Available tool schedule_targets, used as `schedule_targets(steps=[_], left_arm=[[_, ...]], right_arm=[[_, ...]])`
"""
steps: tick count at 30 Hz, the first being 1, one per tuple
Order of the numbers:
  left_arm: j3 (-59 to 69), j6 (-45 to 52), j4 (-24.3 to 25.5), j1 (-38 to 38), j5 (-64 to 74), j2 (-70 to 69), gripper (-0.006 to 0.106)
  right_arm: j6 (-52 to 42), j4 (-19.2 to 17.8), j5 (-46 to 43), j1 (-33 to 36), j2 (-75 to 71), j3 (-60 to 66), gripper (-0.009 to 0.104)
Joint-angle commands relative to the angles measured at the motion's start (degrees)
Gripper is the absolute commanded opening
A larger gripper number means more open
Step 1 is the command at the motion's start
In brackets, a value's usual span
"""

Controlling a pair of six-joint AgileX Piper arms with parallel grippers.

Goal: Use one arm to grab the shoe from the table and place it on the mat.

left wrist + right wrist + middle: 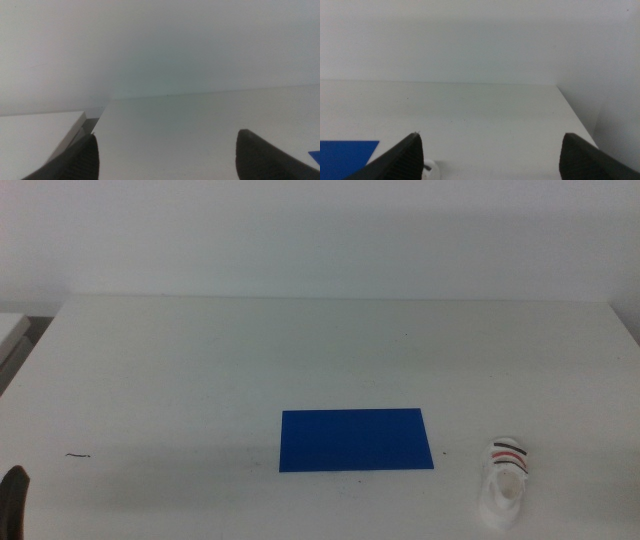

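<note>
The small white shoe [505,480], with black, red and grey striped straps, lies on the white table [200,360] near the front right. It is a short way right of the deep blue mat [355,440] and apart from it. My left gripper [167,135] is open and empty; one dark part of it shows at the middle view's bottom left corner [12,500]. My right gripper [492,135] is open and empty, out of the middle view. The right wrist view shows a corner of the mat [345,157] and a white bit of the shoe [431,170] by one jaw.
A small dark squiggle [78,455] lies on the table at the front left. A second white surface [10,330] adjoins the table's left edge. A plain white wall stands behind the table's far edge.
</note>
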Motion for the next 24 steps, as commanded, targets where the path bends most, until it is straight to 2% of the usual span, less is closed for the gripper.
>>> schedule_targets(steps=[1, 5, 8, 13, 17, 19, 20, 22, 24], left_arm=[[0.02, -0.08, -0.23, -0.01, -0.73, 0.28, 0.094], [0.02, -0.08, -0.23, -0.01, -0.73, 0.28, 0.094], [0.02, -0.08, -0.23, -0.01, -0.73, 0.28, 0.094], [0.02, -0.08, -0.23, -0.01, -0.73, 0.28, 0.094], [0.02, -0.08, -0.23, -0.01, -0.73, 0.28, 0.094], [0.02, -0.08, -0.23, -0.01, -0.73, 0.28, 0.094], [0.02, -0.08, -0.23, -0.01, -0.73, 0.28, 0.094], [0.02, -0.08, -0.23, -0.01, -0.73, 0.28, 0.094], [0.02, -0.08, -0.23, -0.01, -0.73, 0.28, 0.094]], right_arm=[[-0.29, -0.51, 1.62, -0.39, -0.22, -0.67, 0.088], [-0.29, 0.05, 12.15, -0.39, 4.88, -9.89, 0.088], [-0.29, 1.62, 22.46, -0.39, 14.35, -20.11, 0.088], [-0.29, 8.55, 38.6, -0.39, 30.74, -36.2, 0.088], [1.65, 11.91, 48.78, -0.13, 44.55, -46.78, 0.088], [6.12, 11.92, 54.24, 2.15, 51.61, -51.73, 0.088], [20.1, 9.93, 55.62, 10.6, 61.07, -56.64, 0.088], [23.29, 7.44, 54.99, 15.3, 65.49, -57.72, 0.088], [26.42, 6.98, 54.51, 18.37, 69.61, -58.14, 0.088]])
